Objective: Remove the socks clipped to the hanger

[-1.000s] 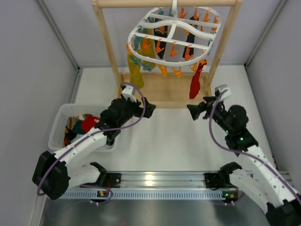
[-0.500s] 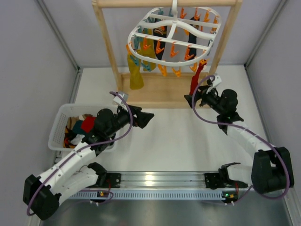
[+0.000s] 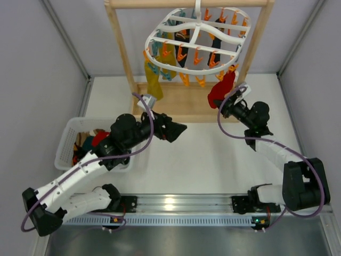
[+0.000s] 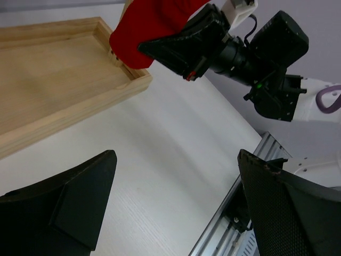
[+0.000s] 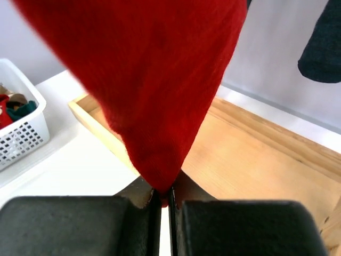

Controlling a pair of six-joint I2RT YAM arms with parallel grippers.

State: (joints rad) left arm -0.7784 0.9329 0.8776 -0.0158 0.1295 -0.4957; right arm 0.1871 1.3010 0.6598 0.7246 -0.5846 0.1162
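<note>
The white oval hanger (image 3: 194,38) hangs from the wooden rack, its orange and teal clips dangling. A mustard-yellow sock (image 3: 153,81) hangs at its left and dark socks (image 3: 181,53) near the middle. At its right a red sock (image 3: 220,89) hangs from a clip, bunched at its lower end. My right gripper (image 3: 222,104) is shut on the tip of the red sock (image 5: 154,90), pinched between its fingers (image 5: 133,224). My left gripper (image 3: 181,129) stands open over the table to the left of it, nothing between its fingers (image 4: 64,205). The red sock (image 4: 152,26) also shows in the left wrist view.
The wooden rack has a tray base (image 3: 184,106) and two slanting uprights (image 3: 121,48). A white basket (image 3: 69,140) holding socks stands at the left. A metal rail (image 3: 176,204) runs along the near edge. Grey walls close both sides.
My right gripper has moved up to the red sock's lower end and shut on it, bunching the sock. My left arm has swung right, its gripper still open.
</note>
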